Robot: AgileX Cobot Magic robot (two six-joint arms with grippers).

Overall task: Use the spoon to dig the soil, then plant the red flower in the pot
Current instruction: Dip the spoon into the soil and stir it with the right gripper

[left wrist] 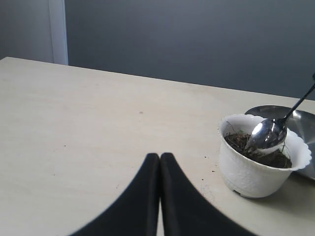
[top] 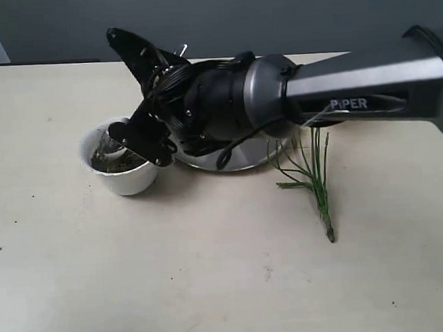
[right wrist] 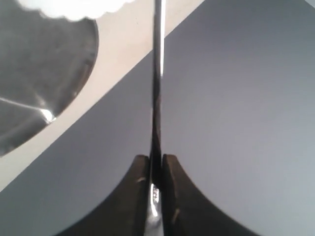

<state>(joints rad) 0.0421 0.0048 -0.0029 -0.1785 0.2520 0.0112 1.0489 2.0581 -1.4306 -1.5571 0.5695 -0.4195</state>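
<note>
The white scalloped pot stands left of centre, holding dark soil. My right arm reaches across to it. The right gripper is shut on the slim handle of the silver spoon. The spoon bowl rests in the soil inside the pot. The flower's green stems lie on the table to the right; its red petals are hidden behind the arm. My left gripper is shut on nothing, well above bare table some way from the pot.
A flat round steel plate lies just behind and right of the pot, mostly under my right arm, and its rim shows past the pot. A dark wall runs behind the table's far edge.
</note>
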